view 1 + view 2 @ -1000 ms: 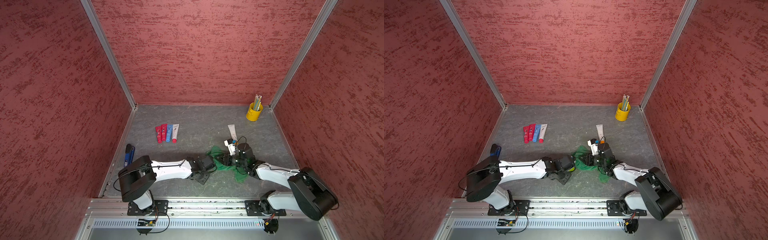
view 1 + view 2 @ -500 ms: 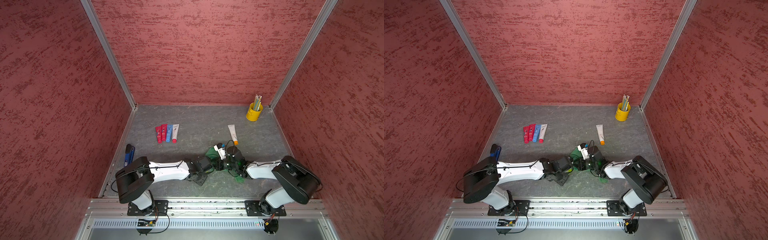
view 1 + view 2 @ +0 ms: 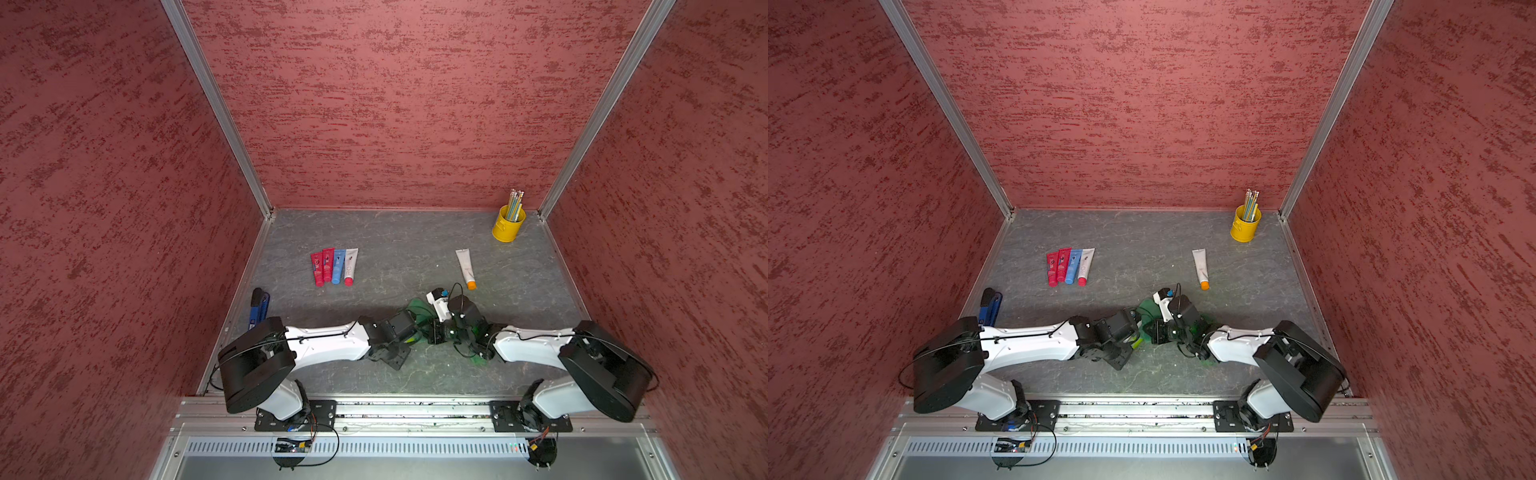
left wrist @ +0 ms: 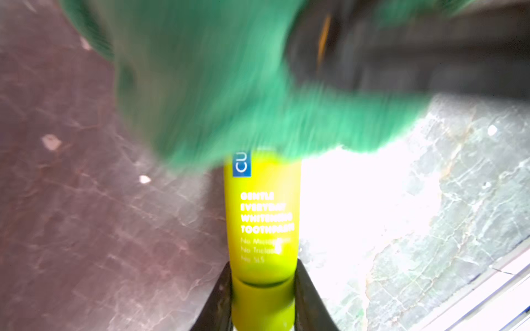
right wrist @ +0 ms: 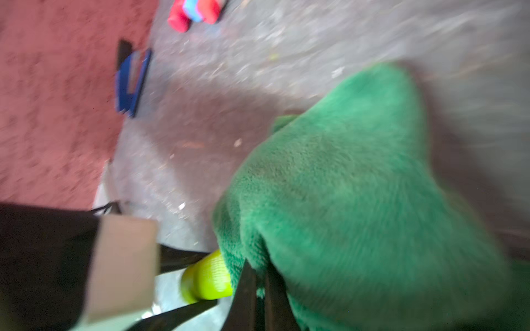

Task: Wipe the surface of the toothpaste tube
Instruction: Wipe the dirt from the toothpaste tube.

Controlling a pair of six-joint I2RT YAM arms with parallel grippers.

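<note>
Right gripper (image 5: 259,270), jaws newly pressed shut on green cloth (image 5: 344,186), has dragged it over toothpaste tube (image 4: 262,217), which left gripper (image 4: 262,276) pinches by its cap end at front centre: wiping under way.

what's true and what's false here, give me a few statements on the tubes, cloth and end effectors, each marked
The left end effector grips the yellow tube near its cap. True.
The right end effector is open and empty. False: it is shut on the green cloth.
The yellow cup holds pencils. True.
The orange-capped tube lies in the row of four tubes. False: it lies alone, apart from them.
</note>
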